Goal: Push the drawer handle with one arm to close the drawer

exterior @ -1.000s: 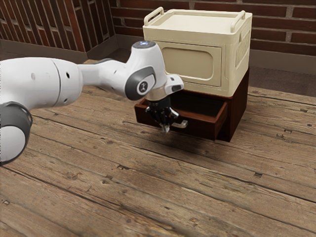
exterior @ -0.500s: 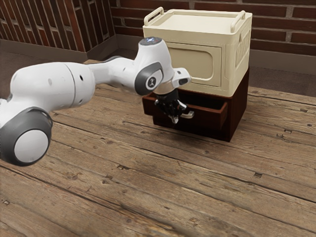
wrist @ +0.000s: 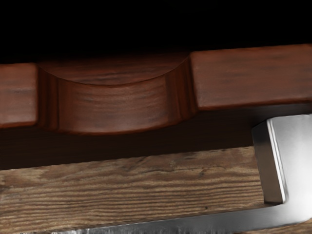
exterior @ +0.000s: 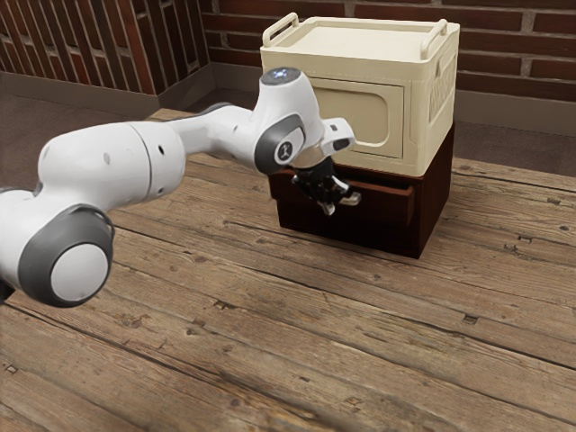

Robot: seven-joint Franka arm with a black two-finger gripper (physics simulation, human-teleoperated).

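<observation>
Drawer [exterior: 387, 207]: low in the dark red-brown cabinet [exterior: 436, 202], under the cream box [exterior: 346, 157]. Not fully home; the exterior view has its front standing a little proud of the cabinet, upper edge forming a narrow ledge beneath the box. Front broad and flat, level by eye, face in deep shade

Close detail from the wrist view: reddish-brown wood, streaked with fine darker grain, edges slightly rounded and catching the light. A shallow curved notch [wrist: 117, 107] dips into the upper edge, its inner surface smooth, with darker bands at both ends. Black shadow lies behind that edge, so the drawer's inside cannot be made out

Handle [wrist: 295, 165]: bright silvery metal, smooth, a squared leg meeting a long bar in a rounded bend. Bar runs along the front, apart from the wood, with the grained planks [wrist: 146, 185] visible between the two

Gripper [exterior: 328, 198]: black, at the front of the drawer beside the handle, tilted, reaching in at the end of the white arm [exterior: 99, 166]. Whether it is open or closed, cannot tell; contact with the handle also unclear

Surroundings: cream box upright on the cabinet, a raised rail [exterior: 435, 39] at each end of its top, recessed panel on its face; brick wall [exterior: 504, 49] behind
</observation>
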